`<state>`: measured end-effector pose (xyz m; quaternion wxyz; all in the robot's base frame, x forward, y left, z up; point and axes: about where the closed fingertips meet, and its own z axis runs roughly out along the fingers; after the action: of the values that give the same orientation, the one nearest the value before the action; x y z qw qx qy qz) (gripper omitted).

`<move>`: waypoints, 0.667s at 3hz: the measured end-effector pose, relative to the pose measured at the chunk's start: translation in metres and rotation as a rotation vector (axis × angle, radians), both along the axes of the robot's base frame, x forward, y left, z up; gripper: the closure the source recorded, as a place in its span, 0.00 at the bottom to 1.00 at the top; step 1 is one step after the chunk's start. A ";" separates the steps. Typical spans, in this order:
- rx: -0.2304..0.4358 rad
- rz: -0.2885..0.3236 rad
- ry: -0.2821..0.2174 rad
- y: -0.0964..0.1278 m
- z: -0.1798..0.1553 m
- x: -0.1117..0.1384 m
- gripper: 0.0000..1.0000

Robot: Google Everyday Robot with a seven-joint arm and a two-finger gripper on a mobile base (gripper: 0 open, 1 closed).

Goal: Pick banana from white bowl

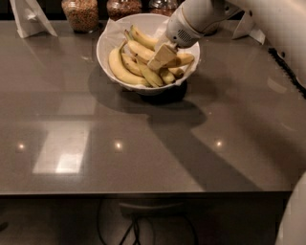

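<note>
Reaching down from the upper right on a white arm [203,16], the gripper [160,56] sits inside the white bowl [102,48], its cream, wedge-shaped tip down among the bananas [125,72]. It is about half open and closing, but we cannot tell whether it has hold of any fruit. The bananas lie piled in the bowl, curved and yellow with some darker green-brown patches. Most of them fan out to the left of and below the tip, and one short banana lies just beside it on the right. We see the bowl as wide, round and deep, with a smooth glossy rim. It stands toward the back of the table [143,158], a little left of the middle. The tabletop is dark grey and polished, and it mirrors ceiling lights as bright spots and a pale patch. Behind the bowl stand three glass jars [80,13] with brownish fillings, the leftmost holding pale tan grains. A white folded stand [28,19] sits at the far left corner and another [251,28] at the far right. Dark cables [138,229] hang under the table's front edge.
</note>
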<state>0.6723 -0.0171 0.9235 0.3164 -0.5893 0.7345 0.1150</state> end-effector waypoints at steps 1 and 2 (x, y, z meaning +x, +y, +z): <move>-0.004 0.001 0.007 0.001 -0.004 0.002 0.64; -0.006 0.001 0.007 0.001 -0.003 0.002 0.86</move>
<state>0.6745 -0.0162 0.9206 0.3121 -0.5900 0.7357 0.1148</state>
